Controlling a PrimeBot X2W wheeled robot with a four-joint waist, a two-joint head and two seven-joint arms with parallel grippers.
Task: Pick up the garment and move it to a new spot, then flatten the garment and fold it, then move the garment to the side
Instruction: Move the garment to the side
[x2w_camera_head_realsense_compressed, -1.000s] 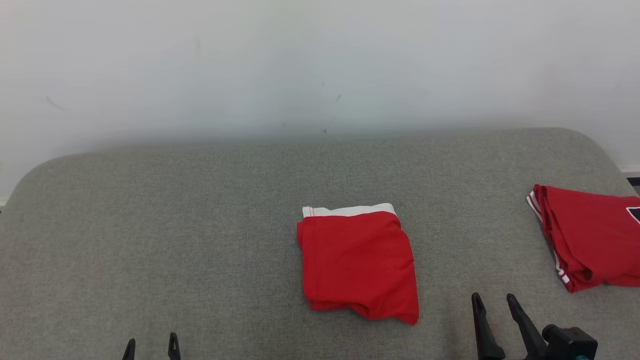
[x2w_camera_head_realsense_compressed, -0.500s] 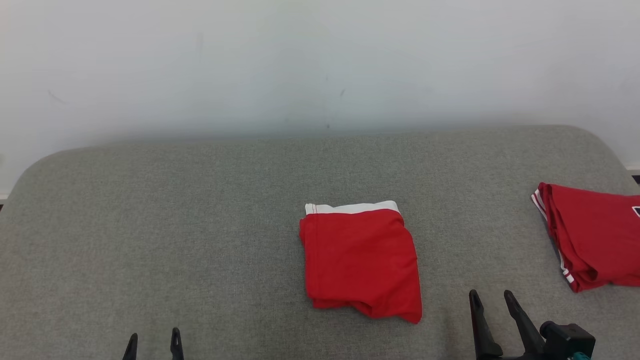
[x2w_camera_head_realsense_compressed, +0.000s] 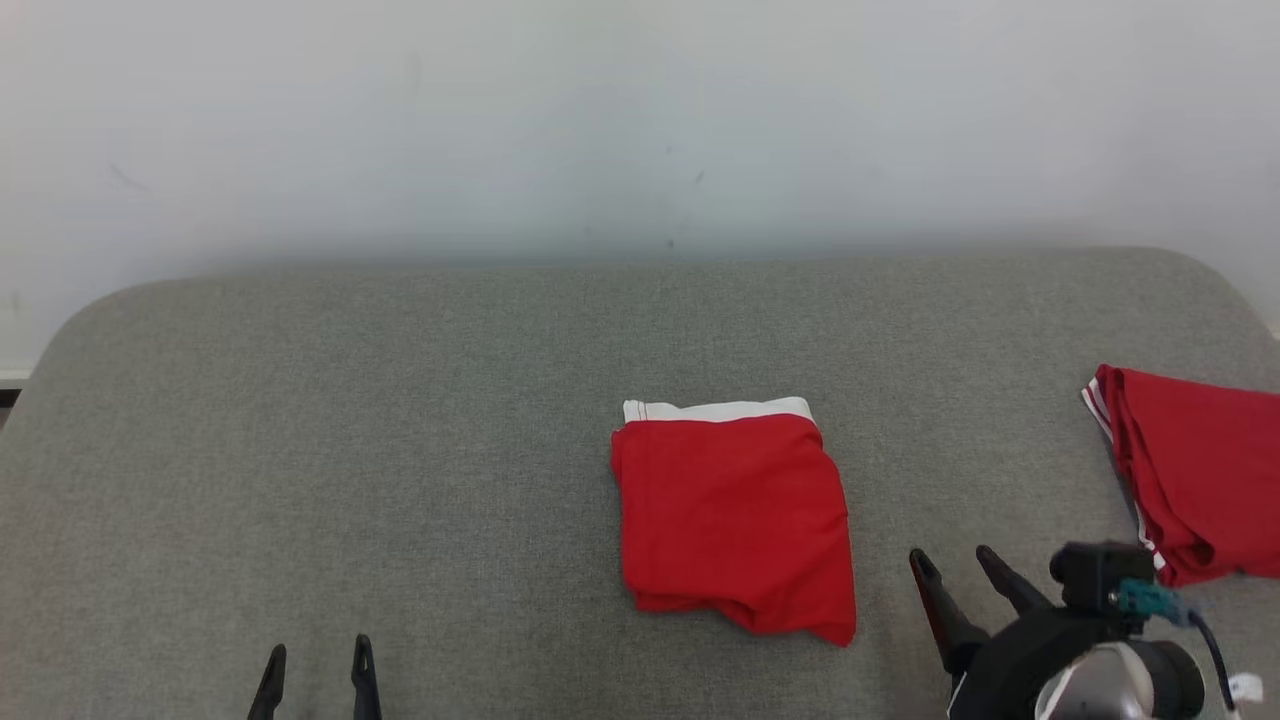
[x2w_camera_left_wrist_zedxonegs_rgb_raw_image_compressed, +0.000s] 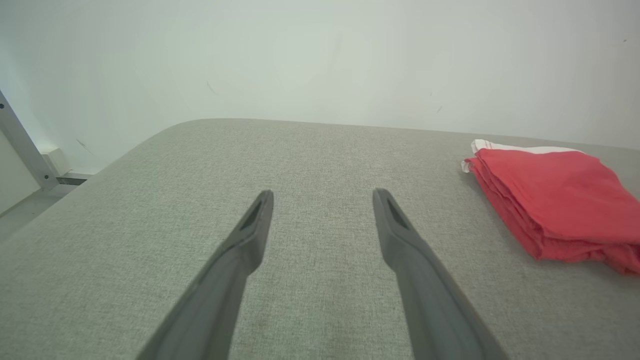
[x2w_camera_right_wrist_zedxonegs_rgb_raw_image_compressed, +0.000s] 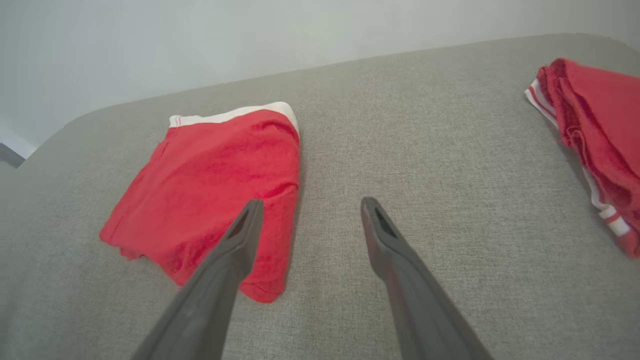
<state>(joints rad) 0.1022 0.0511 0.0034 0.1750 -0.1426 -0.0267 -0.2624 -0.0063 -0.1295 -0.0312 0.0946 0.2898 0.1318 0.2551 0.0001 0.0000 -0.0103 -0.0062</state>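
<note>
The folded red shorts (x2w_camera_head_realsense_compressed: 735, 520) are lying a little right of the middle of the grey upholstered surface (x2w_camera_head_realsense_compressed: 400, 450), flat and compact, with the white waistband (x2w_camera_head_realsense_compressed: 715, 410) forming the far edge and the loose hems bunching at the near edge. Their long axis is running near to far, away from the robot, only slightly longer than the width.

The right gripper (x2w_camera_head_realsense_compressed: 952, 555) is hovering just beside the near right corner of the shorts, apart from the cloth, its 2 fingers spread wide and holding nothing. From its wrist camera the shorts are sitting ahead and to the left of the fingers, so a reach to the left and slightly forward looks like the way in. The left gripper (x2w_camera_head_realsense_compressed: 319, 648) is waiting well apart on the other side, equally wide and empty, so the right arm is clearly the nearer one.

A second red garment (x2w_camera_head_realsense_compressed: 1200, 470) with white side stripes is resting at the far right edge. Since the shorts are looking folded already, I would judge that moving them to the side is the step left
</note>
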